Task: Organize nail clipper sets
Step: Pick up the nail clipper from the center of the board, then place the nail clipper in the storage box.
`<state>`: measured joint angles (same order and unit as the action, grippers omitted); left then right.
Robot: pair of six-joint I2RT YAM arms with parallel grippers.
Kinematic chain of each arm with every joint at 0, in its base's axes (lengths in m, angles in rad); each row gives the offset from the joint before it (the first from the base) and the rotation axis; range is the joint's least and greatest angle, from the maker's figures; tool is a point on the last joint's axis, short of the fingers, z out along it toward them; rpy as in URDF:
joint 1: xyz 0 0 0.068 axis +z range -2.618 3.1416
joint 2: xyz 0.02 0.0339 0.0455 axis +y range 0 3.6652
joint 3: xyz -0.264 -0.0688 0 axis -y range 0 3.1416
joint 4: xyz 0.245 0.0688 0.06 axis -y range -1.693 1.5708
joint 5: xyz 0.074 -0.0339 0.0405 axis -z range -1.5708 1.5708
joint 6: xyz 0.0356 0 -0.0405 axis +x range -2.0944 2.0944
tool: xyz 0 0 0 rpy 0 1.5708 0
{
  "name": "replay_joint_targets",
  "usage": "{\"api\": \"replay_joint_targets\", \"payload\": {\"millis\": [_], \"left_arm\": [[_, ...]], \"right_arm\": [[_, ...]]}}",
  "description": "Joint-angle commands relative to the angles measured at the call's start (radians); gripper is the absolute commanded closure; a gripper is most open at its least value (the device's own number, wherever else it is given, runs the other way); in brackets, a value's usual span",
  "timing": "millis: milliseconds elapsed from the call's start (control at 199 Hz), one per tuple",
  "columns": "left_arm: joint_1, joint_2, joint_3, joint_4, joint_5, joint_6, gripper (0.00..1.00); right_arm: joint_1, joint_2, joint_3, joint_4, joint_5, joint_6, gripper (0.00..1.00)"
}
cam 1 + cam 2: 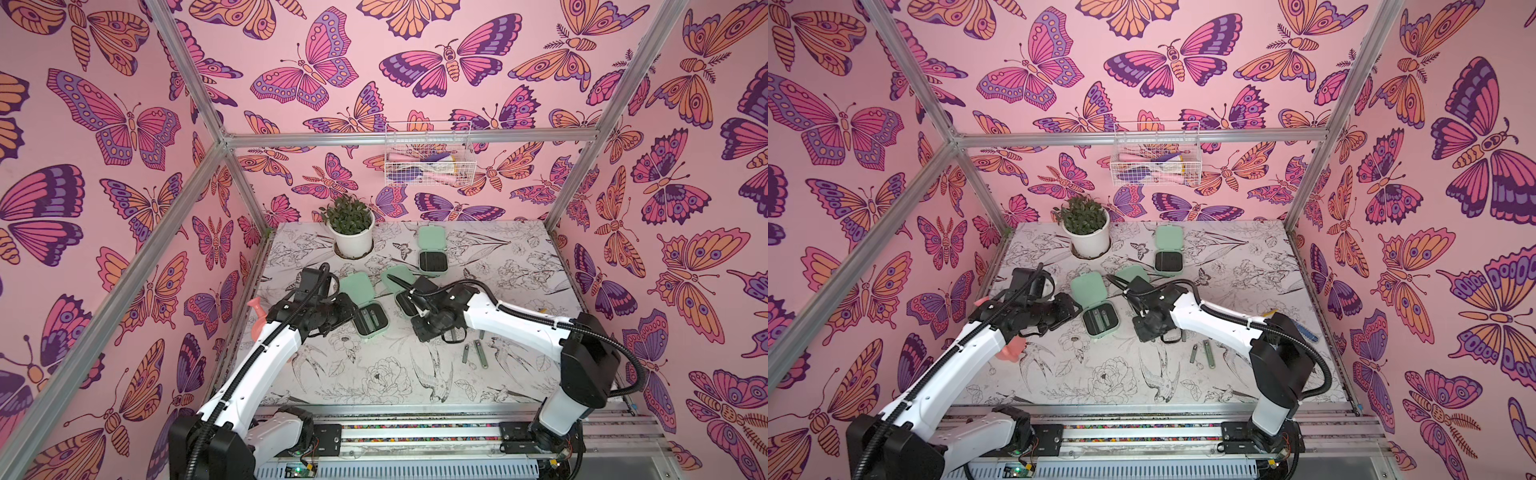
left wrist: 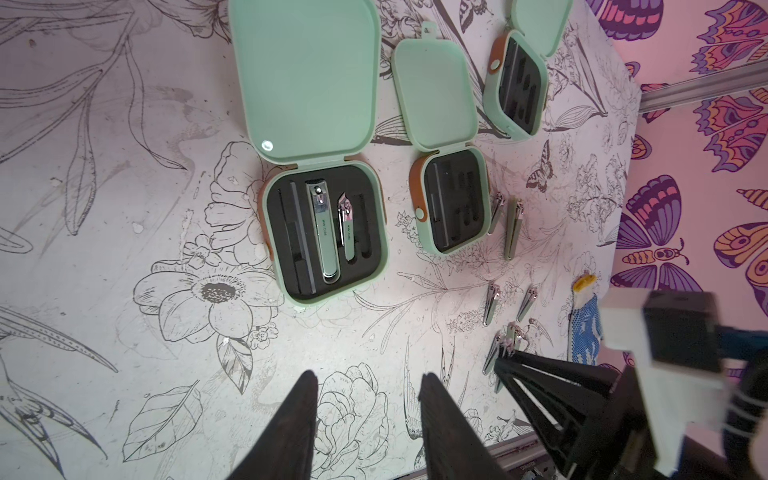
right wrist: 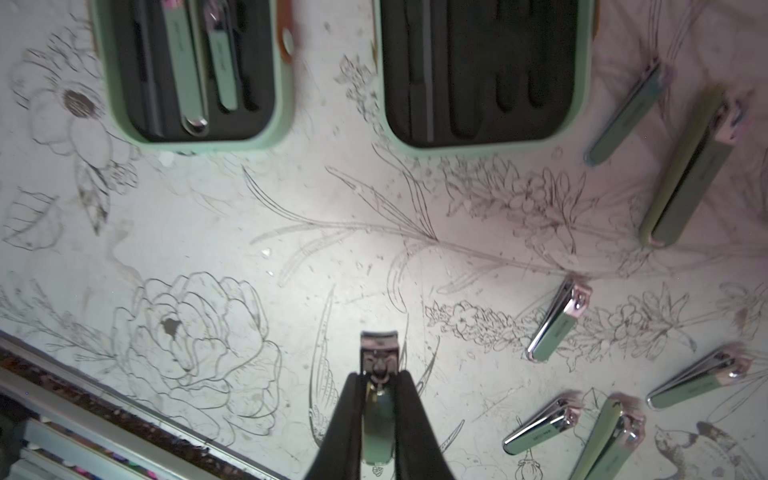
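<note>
Right end effector (image 3: pixel 379 376) — tapered black fingers (image 3: pixel 345 415) tight on a chrome-tipped clipper (image 3: pixel 378 349); left end effector (image 2: pixel 368 376) apart.

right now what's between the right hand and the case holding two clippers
Nothing: only bare printed table between the right hand, shut on a clipper, and that case, in the right wrist view.

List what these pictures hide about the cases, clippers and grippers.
The middle case: base mostly covered by the right arm, both top views.
The held clipper: sides covered by the right gripper's fingers, right wrist view.
Lettering on the cased clipper: too small to read, left wrist view.
The left gripper: fingers lost under its own wrist, both top views.
</note>
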<state>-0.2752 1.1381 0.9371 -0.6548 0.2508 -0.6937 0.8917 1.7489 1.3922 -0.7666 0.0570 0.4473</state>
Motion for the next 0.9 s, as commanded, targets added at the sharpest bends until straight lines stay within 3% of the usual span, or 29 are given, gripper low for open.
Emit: {"api": "replay_joint_targets", "payload": {"millis": [0, 262, 433, 896], "left_arm": [[0.004, 0.002, -0.021, -0.018, -0.022, -0.01, 0.57], [0.02, -0.003, -0.027, -0.025, -0.038, -0.021, 0.58], [0.029, -0.008, -0.027, -0.033, -0.038, -0.023, 0.58], [0.031, -0.021, -0.032, -0.037, -0.028, -0.02, 0.58]], "right_arm": [[0.006, 0.097, 0.122, -0.013, -0.03, -0.064, 0.89], [0.013, 0.3, 0.332, 0.098, -0.051, -0.152, 0.89], [0.018, 0.428, 0.451, 0.075, -0.054, -0.186, 0.89], [0.033, 0.573, 0.555, 0.081, -0.014, -0.198, 0.89]]}}
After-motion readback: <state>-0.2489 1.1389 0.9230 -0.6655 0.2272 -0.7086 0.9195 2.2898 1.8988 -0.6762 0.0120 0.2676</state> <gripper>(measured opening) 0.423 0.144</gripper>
